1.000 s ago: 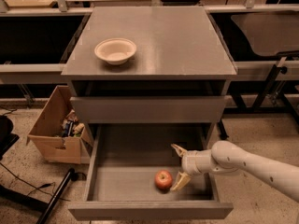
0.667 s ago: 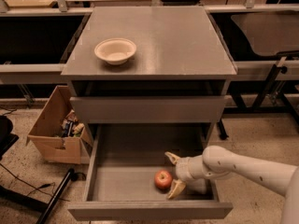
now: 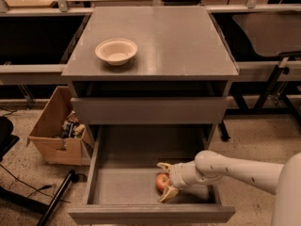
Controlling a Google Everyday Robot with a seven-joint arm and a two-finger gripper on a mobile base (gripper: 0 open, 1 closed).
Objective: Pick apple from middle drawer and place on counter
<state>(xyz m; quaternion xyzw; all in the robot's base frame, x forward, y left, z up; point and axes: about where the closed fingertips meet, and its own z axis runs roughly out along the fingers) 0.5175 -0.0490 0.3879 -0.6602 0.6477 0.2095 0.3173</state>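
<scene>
The apple (image 3: 162,181), small and red with a yellowish patch, lies on the floor of the middle drawer (image 3: 127,187), which is pulled out wide, toward its front right. My gripper (image 3: 165,181) reaches in from the right on a white arm. Its two yellowish fingers stand open, one behind the apple and one in front, with the apple between them. The counter (image 3: 174,36) is the flat grey top of the cabinet above.
A cream bowl (image 3: 116,51) sits on the counter's left side. A shallower grey drawer front (image 3: 150,109) is above the open drawer. A cardboard box (image 3: 56,128) with clutter stands on the floor left. Wooden benches and metal frames run behind and to the right.
My gripper has moved left across the drawer toward the apple. Its fingers now straddle the apple, where before they stood to its right. The apple has not moved.
</scene>
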